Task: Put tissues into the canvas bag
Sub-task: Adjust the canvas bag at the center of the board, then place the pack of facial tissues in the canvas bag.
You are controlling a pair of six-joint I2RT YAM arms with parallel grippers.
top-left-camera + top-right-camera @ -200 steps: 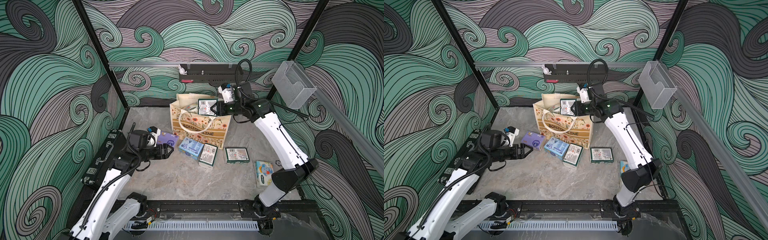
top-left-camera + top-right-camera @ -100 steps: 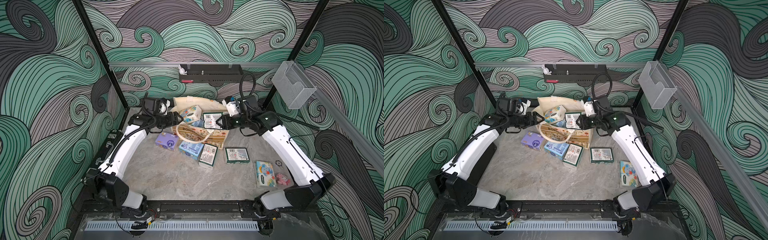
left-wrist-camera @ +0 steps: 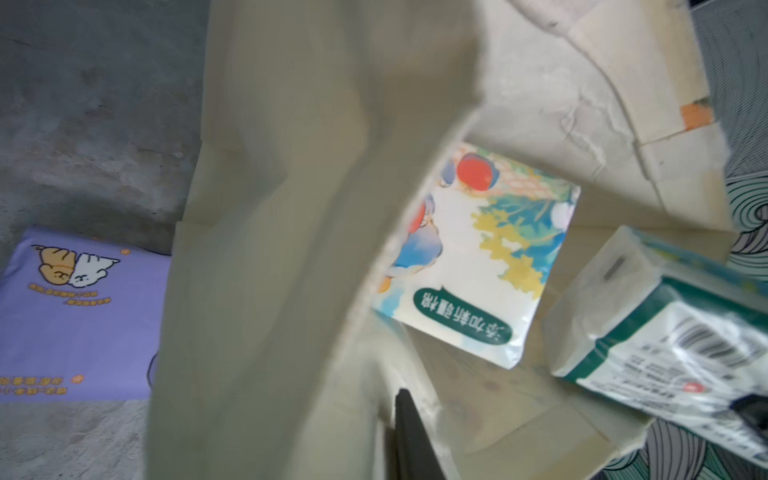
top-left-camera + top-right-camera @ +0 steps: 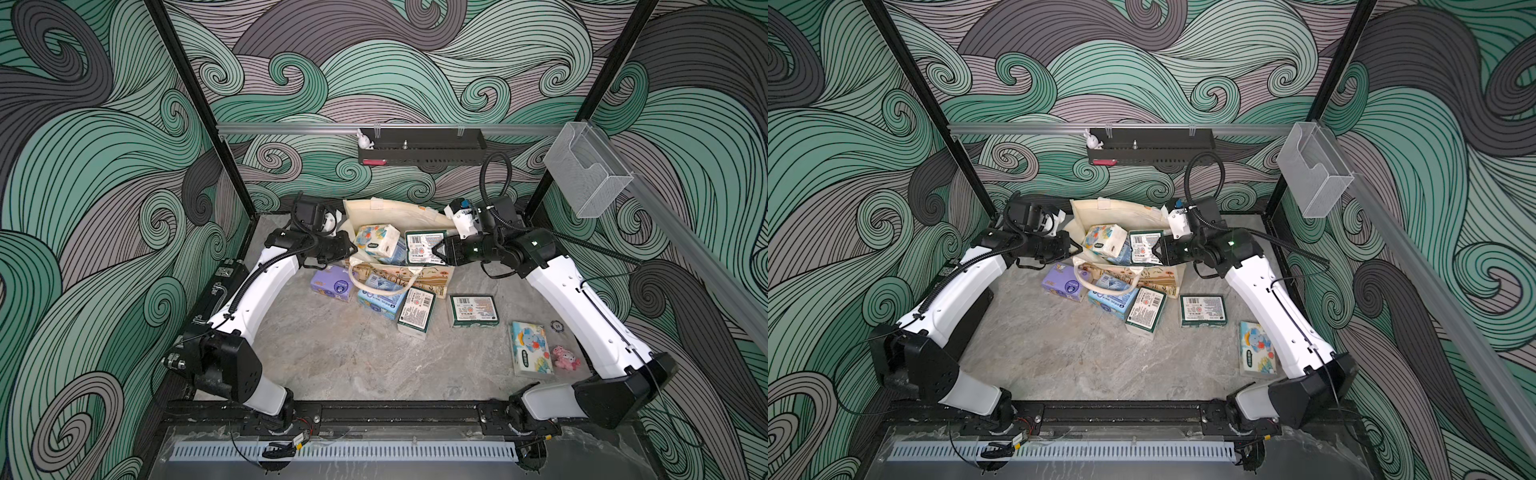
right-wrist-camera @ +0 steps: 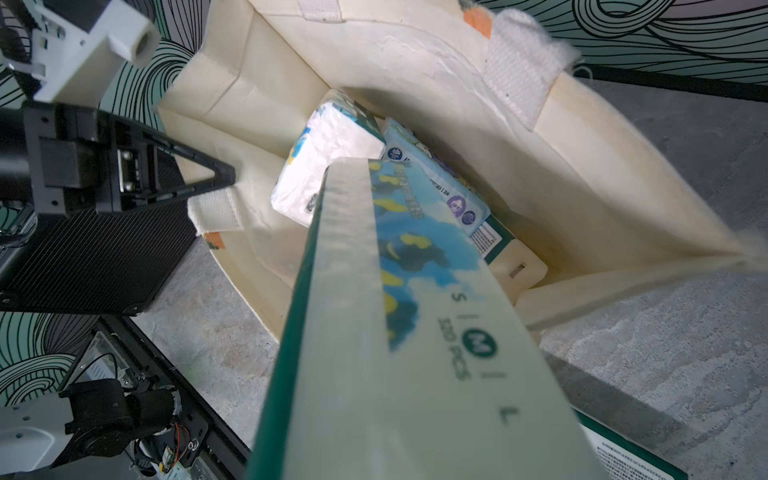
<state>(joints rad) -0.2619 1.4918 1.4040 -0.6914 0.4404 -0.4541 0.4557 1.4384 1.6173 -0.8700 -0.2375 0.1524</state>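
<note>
The left gripper (image 4: 352, 249) has its fingertips (image 5: 222, 176) drawn together on the rim of the canvas bag (image 4: 386, 210), pinching the cloth just beside a white handle tab (image 5: 216, 212). The right gripper (image 4: 435, 252) is clamped on one end of a green-white pack (image 4: 422, 245), label up, and the pack's free end reaches over the bag's open mouth. Inside the bag lie a white elephant pack (image 4: 376, 241) and, beneath it, a light blue pack (image 5: 436, 187). The bag sits slumped at the back of the table (image 4: 353, 361), between the two arms. In front of it lie a purple pack (image 4: 331, 284), a second blue pack (image 4: 376, 303), a tilted barcode pack (image 4: 415, 311) and a flat barcode pack (image 4: 473, 311). Well apart, on the right, is another elephant pack (image 4: 531, 349), just beside a pink plush toy (image 4: 565, 358).
</note>
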